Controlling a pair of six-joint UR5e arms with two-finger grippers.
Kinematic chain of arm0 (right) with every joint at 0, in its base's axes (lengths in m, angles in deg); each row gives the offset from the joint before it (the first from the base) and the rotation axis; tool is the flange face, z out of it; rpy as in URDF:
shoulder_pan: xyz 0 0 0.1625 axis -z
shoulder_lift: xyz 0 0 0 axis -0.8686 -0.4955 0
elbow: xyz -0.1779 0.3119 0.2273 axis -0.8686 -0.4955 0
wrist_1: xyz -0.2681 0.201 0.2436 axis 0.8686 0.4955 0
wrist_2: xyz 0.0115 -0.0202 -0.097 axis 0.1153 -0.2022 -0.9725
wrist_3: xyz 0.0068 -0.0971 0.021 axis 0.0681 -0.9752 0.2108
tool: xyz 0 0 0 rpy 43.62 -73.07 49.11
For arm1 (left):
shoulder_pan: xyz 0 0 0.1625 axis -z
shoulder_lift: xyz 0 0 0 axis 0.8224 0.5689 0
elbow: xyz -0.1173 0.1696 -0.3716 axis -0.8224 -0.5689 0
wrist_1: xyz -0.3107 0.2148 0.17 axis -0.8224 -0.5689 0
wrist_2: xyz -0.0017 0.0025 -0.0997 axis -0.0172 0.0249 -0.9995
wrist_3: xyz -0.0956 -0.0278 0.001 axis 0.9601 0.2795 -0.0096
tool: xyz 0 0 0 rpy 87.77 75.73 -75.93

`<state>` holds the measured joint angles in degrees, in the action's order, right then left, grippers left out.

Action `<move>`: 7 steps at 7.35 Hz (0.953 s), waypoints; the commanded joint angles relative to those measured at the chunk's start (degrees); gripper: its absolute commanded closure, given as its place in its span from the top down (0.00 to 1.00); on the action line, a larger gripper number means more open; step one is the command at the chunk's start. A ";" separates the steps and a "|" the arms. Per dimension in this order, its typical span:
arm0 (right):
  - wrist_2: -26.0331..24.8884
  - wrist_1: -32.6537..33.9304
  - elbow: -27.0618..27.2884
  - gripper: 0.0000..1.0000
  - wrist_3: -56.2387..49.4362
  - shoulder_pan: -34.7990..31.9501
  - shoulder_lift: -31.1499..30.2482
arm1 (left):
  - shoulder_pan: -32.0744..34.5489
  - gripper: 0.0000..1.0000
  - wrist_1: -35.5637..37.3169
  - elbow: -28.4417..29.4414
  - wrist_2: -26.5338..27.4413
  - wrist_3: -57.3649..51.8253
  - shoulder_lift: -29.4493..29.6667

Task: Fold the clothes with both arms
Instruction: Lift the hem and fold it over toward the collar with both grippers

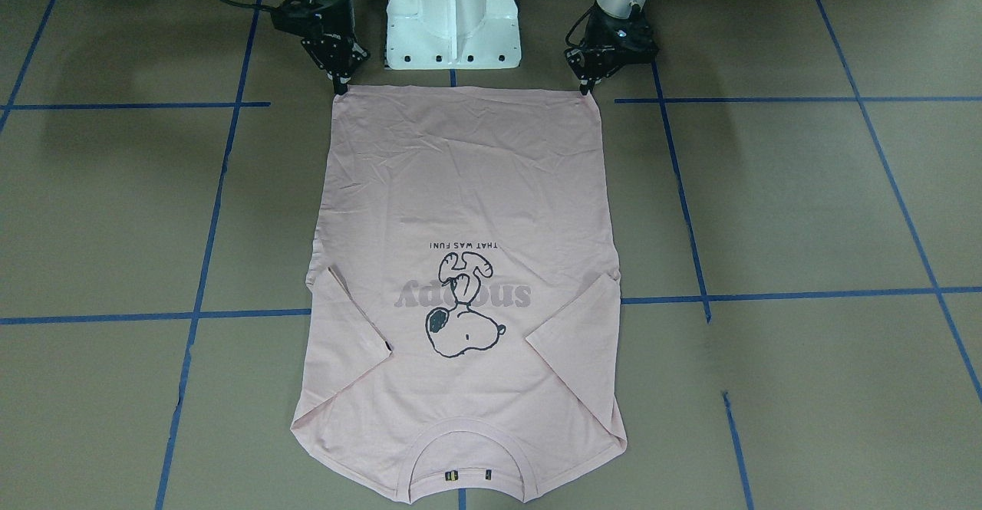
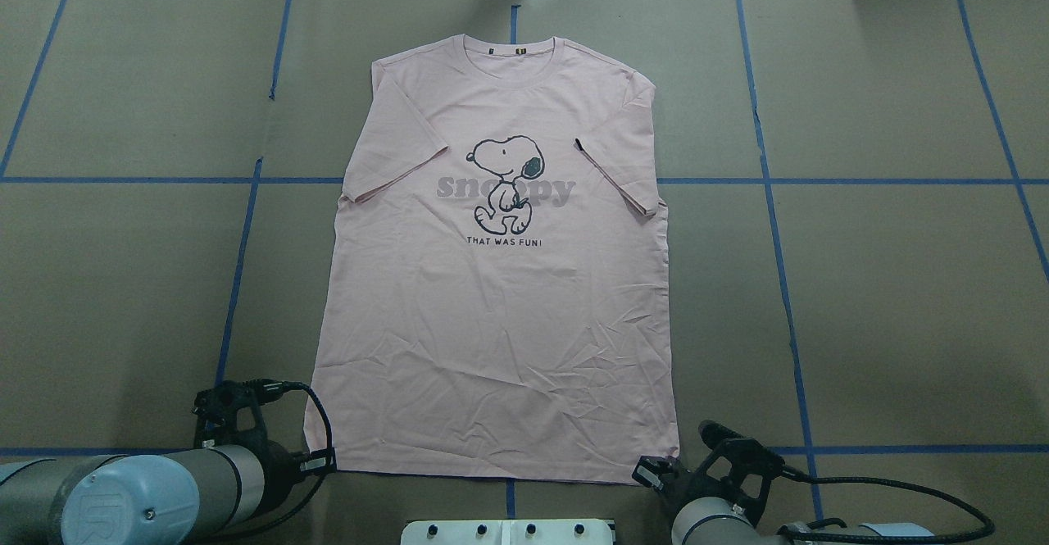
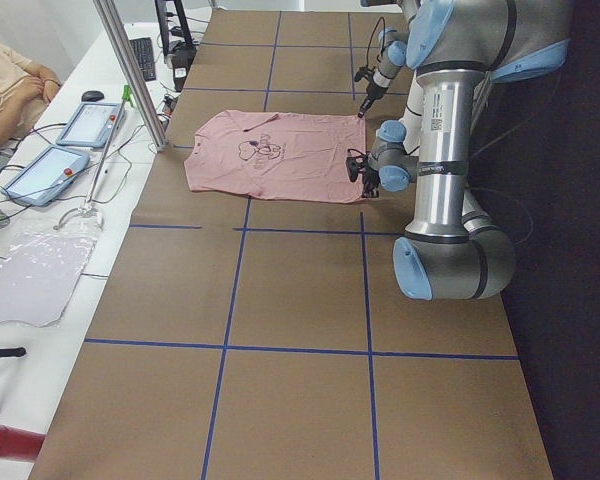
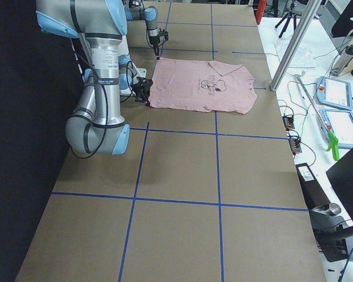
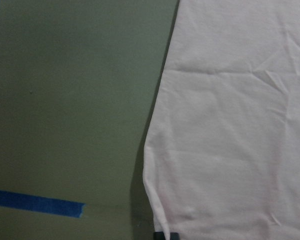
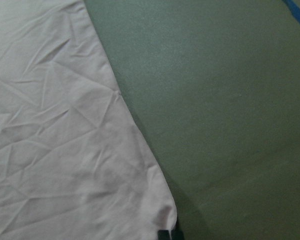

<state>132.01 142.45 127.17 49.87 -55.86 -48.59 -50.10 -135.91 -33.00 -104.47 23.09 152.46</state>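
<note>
Brown paper-covered table (image 1: 805, 203), gridded in blue tape (image 1: 767, 100), bears the T-shirt (image 1: 468, 180) flat mid-frame, print up, collar (image 1: 468, 424) at the bottom edge, hem (image 1: 460, 93) at the top. Both the left gripper (image 1: 587, 88) and the right gripper (image 1: 340, 87) narrow to a point on a hem corner apiece, apparently pinching it. So thin a bite may let one corner slip on lifting, skewing the fold; uneven travel would drag wrinkles.

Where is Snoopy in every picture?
Front-facing: Snoopy upside down, lower middle.
Overhead: Snoopy upright, upper middle.
Left: Snoopy tiny, upper middle.
Right: Snoopy tiny, upper middle.
Left wrist: not in it.
Right wrist: not in it.
Shared landmark: the pink shirt, seen in all six.
</note>
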 commanded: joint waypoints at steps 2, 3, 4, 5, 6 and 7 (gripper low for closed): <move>1.36 12.06 16.71 0.00 -3.11 -0.13 -2.04 | 2.92 0.00 8.45 -11.41 -5.08 -3.73 0.09; 4.23 19.63 24.88 0.00 -3.91 -0.04 -1.60 | 5.64 0.00 14.51 -18.70 -9.30 -5.85 1.22; 6.70 25.88 32.53 0.00 -3.92 -0.30 -1.51 | 8.97 0.00 25.10 -26.60 -14.04 -7.70 5.67; 9.94 28.20 33.91 0.00 -3.92 -1.70 2.14 | 14.14 0.00 35.99 -30.07 -18.09 -8.93 14.59; 10.32 30.23 33.75 0.00 -6.27 -3.10 3.31 | 16.54 0.00 41.85 -29.15 -19.87 -11.38 20.95; 10.33 30.77 33.05 0.00 -9.16 -3.81 4.19 | 16.74 0.00 41.99 -26.88 -19.63 -14.02 21.44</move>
<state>141.68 171.49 160.18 43.66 -58.51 -45.89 -35.08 -97.75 -61.02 -122.95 12.12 170.21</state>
